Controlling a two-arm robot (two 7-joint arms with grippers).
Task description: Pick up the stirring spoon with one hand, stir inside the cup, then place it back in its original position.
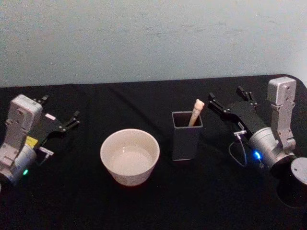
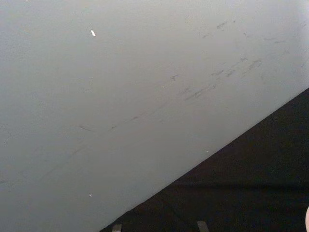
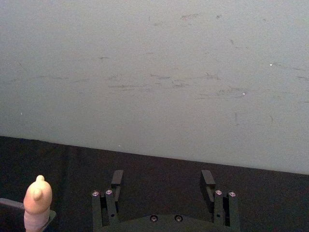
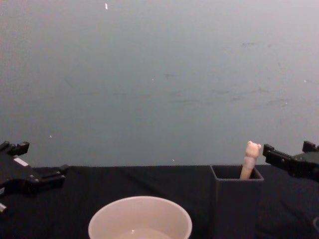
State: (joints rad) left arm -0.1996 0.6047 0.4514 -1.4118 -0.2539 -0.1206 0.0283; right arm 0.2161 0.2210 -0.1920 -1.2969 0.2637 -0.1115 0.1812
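The stirring spoon [image 1: 195, 113] stands upright in a dark grey square holder [image 1: 186, 136], with its cream handle and bear head [image 4: 252, 149] sticking out above the rim; its bowl is hidden inside. The wide cream-white cup [image 1: 129, 156] sits left of the holder and holds a little clear liquid. My right gripper [image 1: 226, 96] hovers open just right of the holder, a short gap from the spoon, with nothing between its fingers [image 3: 207, 179]. In the right wrist view the bear head [image 3: 37, 195] shows off to the side of the jaws. My left gripper [image 1: 60, 108] hovers open at the table's left side.
A black cloth [image 1: 144, 206] covers the table in front of a pale grey wall [image 1: 153, 38]. A round pale grey object [image 1: 300, 172] lies at the right edge near the right arm's base.
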